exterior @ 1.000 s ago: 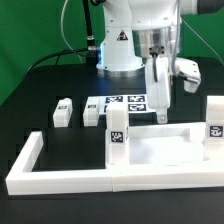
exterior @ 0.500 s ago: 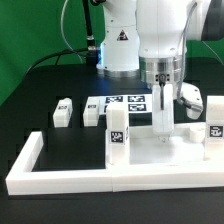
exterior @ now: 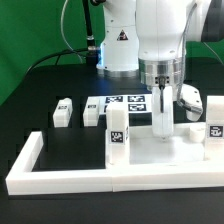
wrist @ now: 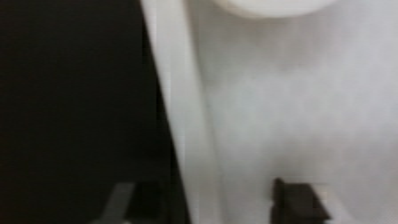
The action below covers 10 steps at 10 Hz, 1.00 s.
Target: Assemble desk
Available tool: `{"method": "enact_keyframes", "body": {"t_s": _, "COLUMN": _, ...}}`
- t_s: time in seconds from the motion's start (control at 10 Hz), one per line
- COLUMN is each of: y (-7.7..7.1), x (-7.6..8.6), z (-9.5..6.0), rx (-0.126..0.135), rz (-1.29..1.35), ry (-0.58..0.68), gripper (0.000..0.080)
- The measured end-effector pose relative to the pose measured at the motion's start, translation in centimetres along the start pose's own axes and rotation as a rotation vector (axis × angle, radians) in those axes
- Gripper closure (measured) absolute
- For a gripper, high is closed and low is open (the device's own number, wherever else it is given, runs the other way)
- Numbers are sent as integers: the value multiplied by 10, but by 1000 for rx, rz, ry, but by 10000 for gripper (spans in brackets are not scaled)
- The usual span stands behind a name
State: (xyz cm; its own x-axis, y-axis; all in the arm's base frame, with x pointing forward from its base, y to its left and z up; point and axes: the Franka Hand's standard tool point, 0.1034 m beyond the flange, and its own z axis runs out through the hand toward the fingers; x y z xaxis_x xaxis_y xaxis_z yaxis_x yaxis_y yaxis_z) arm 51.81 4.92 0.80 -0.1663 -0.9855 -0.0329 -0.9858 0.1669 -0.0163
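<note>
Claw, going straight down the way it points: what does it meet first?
Probably the rim of the desk top: the claw points down right over it, open fingers either side in the wrist view. Remaining gap unclear.

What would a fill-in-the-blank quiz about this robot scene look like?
1. The table is coloured ___.
2. The gripper hangs over the rim of the white ___.
3. On the exterior view's left of the marker board sit ___ small legs.
Missing words: black; desk top; two.
</note>
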Motion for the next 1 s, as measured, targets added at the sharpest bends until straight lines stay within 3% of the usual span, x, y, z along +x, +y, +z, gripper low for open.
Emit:
{"method": "enact_keyframes", "body": {"t_s": 0.1, "y": 1, "x": 0, "z": 0, "rx": -3, "rz": -2, "ry": 0, "gripper": 680}}
{"method": "enact_keyframes", "body": {"t_s": 0.2, "y": 2, "x": -1, "z": 1, "rx": -5, "rz": -27, "ry": 0, "gripper": 727}}
{"method": "enact_keyframes", "body": {"t_s": 1.0, "y": 3, "x": -1, "z": 1, "rx": -5, "rz": -69, "ry": 0, "gripper": 731}}
